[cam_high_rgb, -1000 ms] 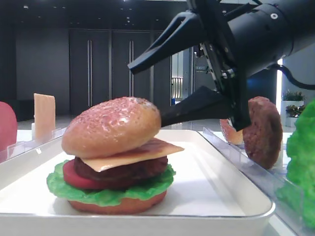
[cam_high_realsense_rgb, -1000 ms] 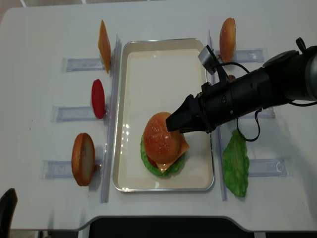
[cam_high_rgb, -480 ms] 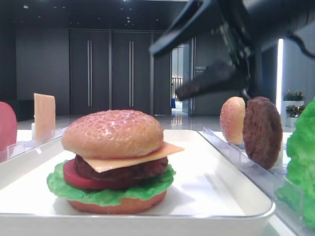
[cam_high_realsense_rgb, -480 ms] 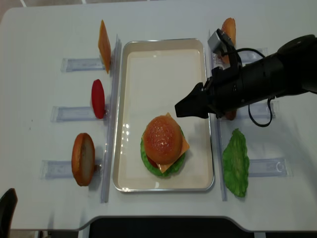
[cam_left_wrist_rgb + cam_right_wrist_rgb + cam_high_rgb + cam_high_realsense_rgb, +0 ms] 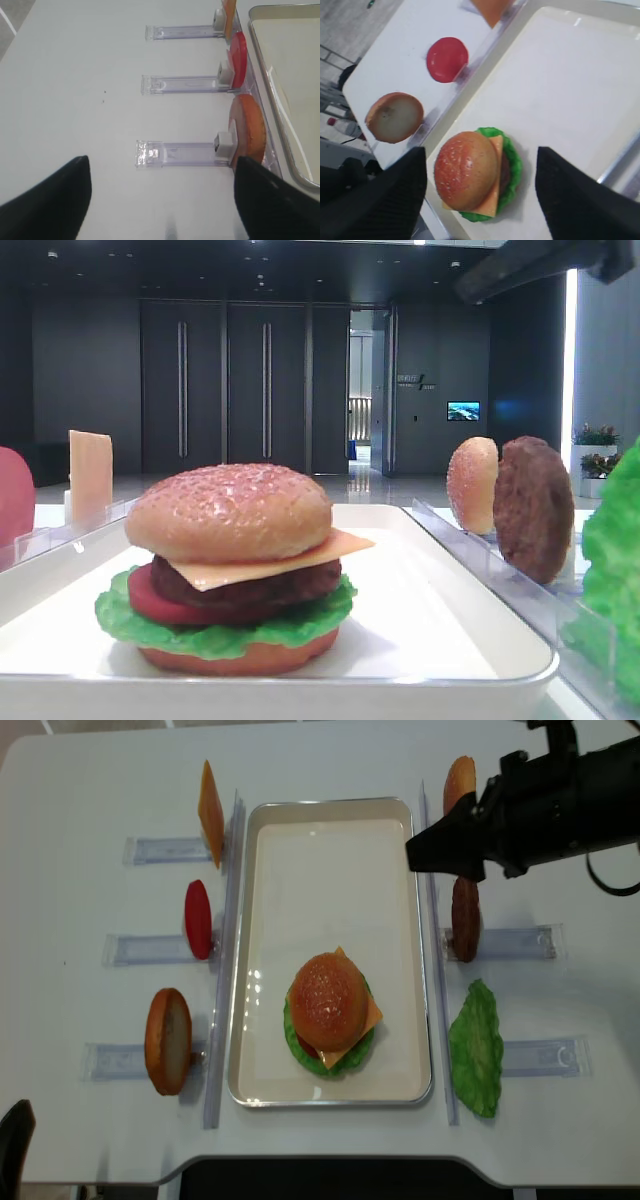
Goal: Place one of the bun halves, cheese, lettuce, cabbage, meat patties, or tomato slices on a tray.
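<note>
1. Tray (image 5: 330, 840): I see one stacked burger near its front end, the far half bare.
2. Bun top (image 5: 327, 999) sits level on the cheese (image 5: 368, 1014), with patty (image 5: 250, 592), tomato (image 5: 155, 605) and lettuce (image 5: 215, 635) beneath.
3. Right gripper (image 5: 428, 854) hangs above the tray's right rim, fingers apart, holding nothing.
4. Left gripper (image 5: 160, 200) is spread over the table (image 5: 75, 110), beside the racks (image 5: 185, 84).

Seeded bun top (image 5: 328, 999) crowns stack on white tray (image 5: 330, 850), below and left of right gripper (image 5: 425, 850); cheese (image 5: 368, 1012) corner protrudes; lettuce (image 5: 296, 1038) ruffles beneath; jaws apart.
</note>
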